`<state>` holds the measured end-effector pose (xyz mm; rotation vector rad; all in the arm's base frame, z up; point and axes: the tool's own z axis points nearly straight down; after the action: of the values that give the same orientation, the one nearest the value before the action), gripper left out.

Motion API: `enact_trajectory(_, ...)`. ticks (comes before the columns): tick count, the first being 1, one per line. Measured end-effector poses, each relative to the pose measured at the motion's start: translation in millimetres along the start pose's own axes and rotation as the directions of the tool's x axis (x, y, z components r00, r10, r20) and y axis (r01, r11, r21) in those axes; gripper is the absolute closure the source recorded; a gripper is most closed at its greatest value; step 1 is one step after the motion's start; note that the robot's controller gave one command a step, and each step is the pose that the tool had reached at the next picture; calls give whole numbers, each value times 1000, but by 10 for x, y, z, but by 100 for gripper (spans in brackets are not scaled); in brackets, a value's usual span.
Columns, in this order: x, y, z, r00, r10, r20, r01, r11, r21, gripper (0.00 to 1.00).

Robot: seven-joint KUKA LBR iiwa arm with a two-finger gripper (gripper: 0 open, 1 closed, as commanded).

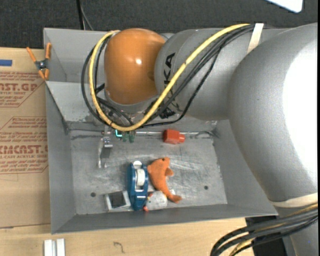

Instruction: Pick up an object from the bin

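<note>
Hand [103, 152] hangs low over bare floor at about 9 o'clock in the bin [61, 143], and honestly I can't tell if it's released or clenched. The nearest stuff is bunched at 6 o'clock: a blue-and-white gadget [137, 188], an orange fish toy [161, 176] right beside it and a small black square [117, 200]. A red block [174, 136] sits around 12 o'clock by the back wall. The arm [202, 68] has "KA" printed on it.

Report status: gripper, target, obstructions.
Gripper low at left of bin, over bare floor. Nearest: blue toy, orange fish, black square, heaped at front. Red block apart at back.
</note>
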<state>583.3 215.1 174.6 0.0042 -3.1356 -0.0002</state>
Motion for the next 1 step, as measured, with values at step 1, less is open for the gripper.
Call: enact_trajectory(1, -21, -8, -43, 1000, 2, 7, -2, 1000, -1, 0)
